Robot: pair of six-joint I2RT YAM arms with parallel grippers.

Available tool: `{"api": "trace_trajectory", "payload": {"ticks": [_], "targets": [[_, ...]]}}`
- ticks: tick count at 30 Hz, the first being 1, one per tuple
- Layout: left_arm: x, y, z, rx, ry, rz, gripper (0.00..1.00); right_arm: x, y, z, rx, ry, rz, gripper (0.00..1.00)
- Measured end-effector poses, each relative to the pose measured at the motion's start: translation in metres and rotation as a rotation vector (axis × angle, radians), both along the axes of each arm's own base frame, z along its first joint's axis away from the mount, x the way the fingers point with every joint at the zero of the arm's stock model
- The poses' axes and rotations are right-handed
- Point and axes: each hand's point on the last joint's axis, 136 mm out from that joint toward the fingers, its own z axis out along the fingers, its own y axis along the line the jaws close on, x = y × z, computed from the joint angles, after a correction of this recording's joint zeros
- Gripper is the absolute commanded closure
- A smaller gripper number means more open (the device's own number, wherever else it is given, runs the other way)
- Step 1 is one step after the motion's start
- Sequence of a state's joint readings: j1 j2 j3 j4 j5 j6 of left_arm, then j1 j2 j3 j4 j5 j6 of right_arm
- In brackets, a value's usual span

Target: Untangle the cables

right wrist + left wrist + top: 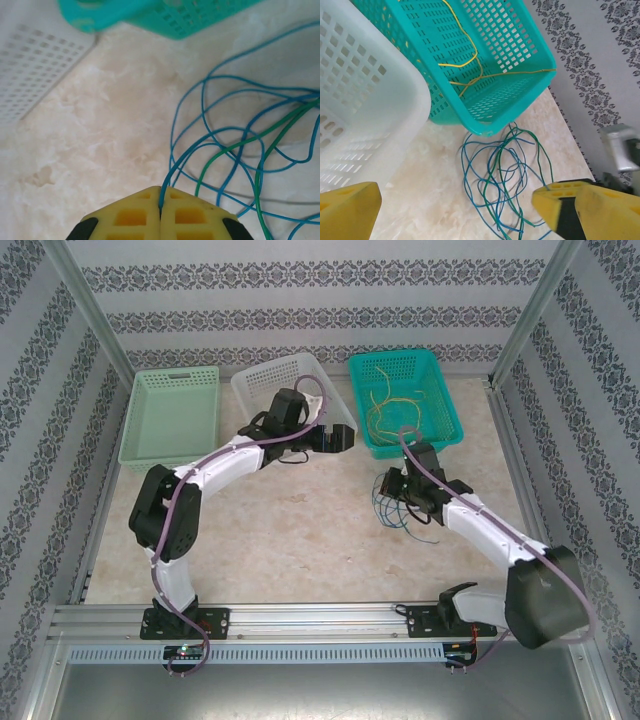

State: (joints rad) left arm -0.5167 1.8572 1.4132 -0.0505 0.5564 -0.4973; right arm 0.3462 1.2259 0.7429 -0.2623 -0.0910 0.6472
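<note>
Your right gripper (pixel 161 192) is clamped on a blue cable (pixel 171 150) of the blue-green tangle (pixel 393 505), at 3 o'clock on the cream marbled bench (pixel 290 550). Left gripper (pixel 455 207): jaws wide apart, nothing between them. Yellow cables (pixel 390 405) lie in the teal basket (pixel 440 440) at 1 o'clock. Damask-striped wallpaper (pixel 300 280) all round.

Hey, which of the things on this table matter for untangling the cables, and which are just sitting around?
Job: blue-and-green tangle; yellow cables in the teal basket; right gripper, jaws shut on one of the tangle's strands.
Probably idle: white basket; mint basket.
</note>
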Motion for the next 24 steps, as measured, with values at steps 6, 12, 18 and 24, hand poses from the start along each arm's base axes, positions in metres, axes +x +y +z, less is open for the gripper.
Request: {"api": "trace_trajectory", "payload": {"ticks": [6, 12, 18, 24], "targets": [[-0.005, 0.004, 0.009, -0.018, -0.039, 0.007, 0.0, 0.002, 0.011, 0.114, 0.059, -0.269, 0.062, 1.0], [-0.009, 0.002, 0.007, -0.037, -0.041, -0.017, 0.0, -0.012, 0.016, 0.21, 0.144, -0.466, 0.114, 1.0], [-0.013, -0.004, 0.014, -0.072, -0.06, -0.056, 0.01, -0.02, 0.029, 0.23, 0.195, -0.491, 0.175, 1.0], [-0.028, -0.01, 0.021, -0.091, -0.097, -0.112, 0.02, -0.023, 0.039, 0.27, 0.238, -0.565, 0.217, 1.0]]}}
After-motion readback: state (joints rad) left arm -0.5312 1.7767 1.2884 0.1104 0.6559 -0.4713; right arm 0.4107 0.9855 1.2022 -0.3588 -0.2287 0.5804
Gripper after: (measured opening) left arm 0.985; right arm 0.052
